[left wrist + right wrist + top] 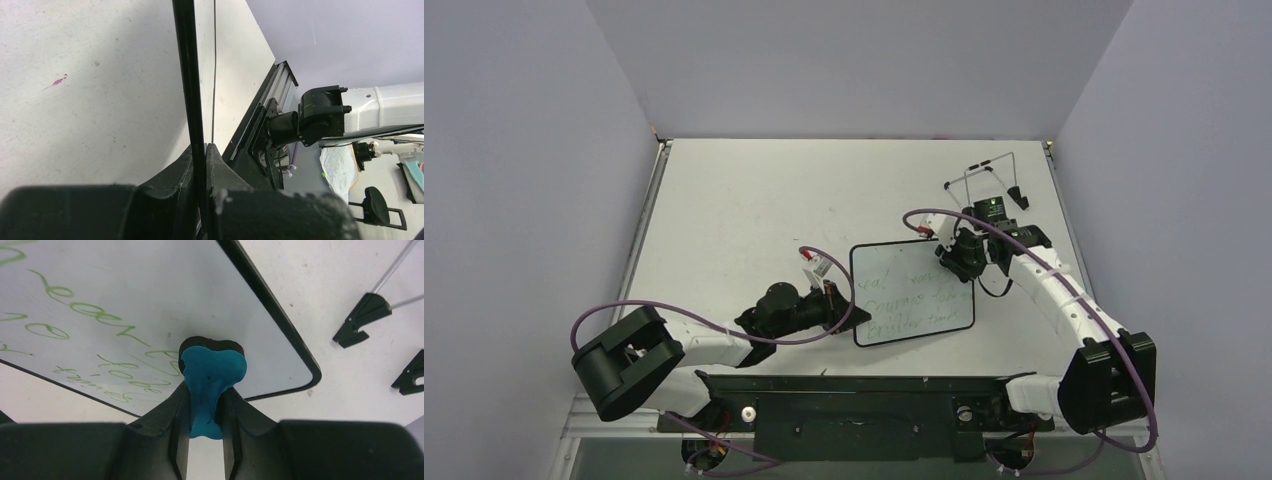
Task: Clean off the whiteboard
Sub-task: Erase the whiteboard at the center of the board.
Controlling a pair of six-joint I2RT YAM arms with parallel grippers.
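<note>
Clamping down hard, the left gripper [842,312] has the whiteboard [912,293] by its edge. In the left wrist view both fingers are pinched together on the thin black rim [192,75], which runs straight out ahead of the left gripper [205,150]. The table [90,110] spreads off to one side of that rim, with a small purple mark [57,81] on it.

Over to the right gripper [959,262], sitting at the far side of the board from the left one. Its jaws are closed on the blue eraser [212,372], gripping it round the narrow waist. The wide blue head pokes out just past the fingertips of the right gripper [206,392]. The dark pad at that head appears to meet the whiteboard [125,290] close to a rounded corner, though actual contact is hard to confirm.

Green handwriting [85,310] covers the board in several lines, stretching away from the eraser head across the white surface. The writing also shows from above, faintly, between the two grippers.

The board does not lie flat on the table [744,210] but is held up off it.

Beyond the right gripper stands the wire stand [989,180], clear of the board. Its black feet [362,319] rest on the table off to the side of the fingers.
</note>
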